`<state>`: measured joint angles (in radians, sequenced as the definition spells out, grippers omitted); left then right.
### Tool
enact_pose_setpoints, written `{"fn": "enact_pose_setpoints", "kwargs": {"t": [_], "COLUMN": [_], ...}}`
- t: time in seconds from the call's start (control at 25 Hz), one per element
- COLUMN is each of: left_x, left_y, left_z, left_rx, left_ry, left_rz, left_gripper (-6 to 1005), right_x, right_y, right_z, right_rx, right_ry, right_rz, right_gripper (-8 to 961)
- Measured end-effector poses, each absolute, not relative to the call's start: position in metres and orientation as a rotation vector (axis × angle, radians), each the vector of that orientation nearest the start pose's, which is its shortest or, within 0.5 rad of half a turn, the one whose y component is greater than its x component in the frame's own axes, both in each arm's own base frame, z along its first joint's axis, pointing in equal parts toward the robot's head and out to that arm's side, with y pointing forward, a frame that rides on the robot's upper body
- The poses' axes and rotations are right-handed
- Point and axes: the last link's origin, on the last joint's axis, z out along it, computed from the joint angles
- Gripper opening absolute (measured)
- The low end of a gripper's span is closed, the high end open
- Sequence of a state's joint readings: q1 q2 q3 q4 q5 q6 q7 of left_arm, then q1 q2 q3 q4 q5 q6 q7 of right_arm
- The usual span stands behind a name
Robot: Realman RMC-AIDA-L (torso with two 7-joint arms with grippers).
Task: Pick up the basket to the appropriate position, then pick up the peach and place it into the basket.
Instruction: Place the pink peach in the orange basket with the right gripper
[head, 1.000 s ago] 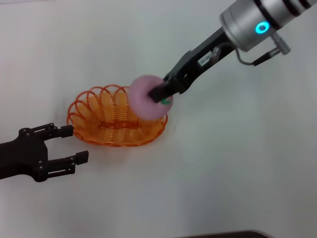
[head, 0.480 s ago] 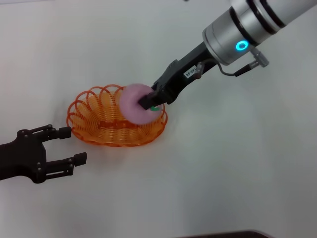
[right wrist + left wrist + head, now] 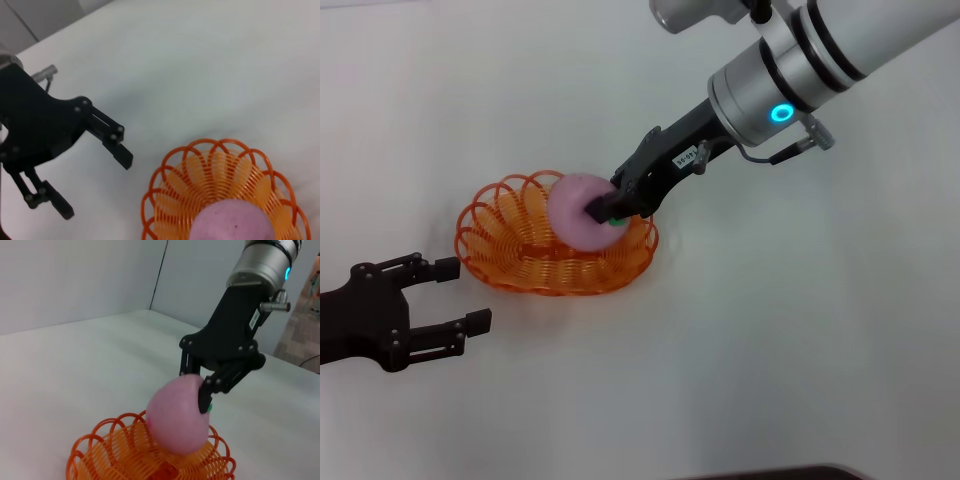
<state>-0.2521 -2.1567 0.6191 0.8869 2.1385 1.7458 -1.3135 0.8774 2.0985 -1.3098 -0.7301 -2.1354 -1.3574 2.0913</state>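
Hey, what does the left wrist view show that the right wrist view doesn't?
Only the left wrist view shows the right gripper shut on the peach, its silver arm with the blue light above, and the peach held just above the basket, with a green mark by the fingers.

Only the right wrist view shows the left gripper, open, apart from the basket's rim on the white table.

Both show the orange basket with its looped rim, the pink peach over it, and the table.
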Motion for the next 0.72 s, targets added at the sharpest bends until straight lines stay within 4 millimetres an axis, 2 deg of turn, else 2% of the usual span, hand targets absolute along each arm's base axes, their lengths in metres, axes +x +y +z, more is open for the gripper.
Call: {"fn": "enact_pose_setpoints", "kwargs": {"t": [0.16,0.36,0.72], "left_x": [-0.3150,-0.3149,-0.3151], "left_y": [0.2385,0.2387,0.2384], "left_z": [0.0085,0.0084,0.0084], "left_rx": [-2.740,-2.739,-2.738], "left_ry": [-0.700,-0.705,-0.705], "left_rz": [-0.590,-0.592,-0.592], "left_gripper": [792,792,791], "right_x": [0.1418,0.1426,0.1425], "right_y": [0.3723,0.3743,0.3742], "right_z": [-0.0833,-0.0836,-0.0827], "right_rx": [-3.051,-3.033,-3.036], "right_ry": [0.753,0.760,0.764], "right_rz": [-0.060,-0.038,0.000], "right_gripper": [121,251,542]}}
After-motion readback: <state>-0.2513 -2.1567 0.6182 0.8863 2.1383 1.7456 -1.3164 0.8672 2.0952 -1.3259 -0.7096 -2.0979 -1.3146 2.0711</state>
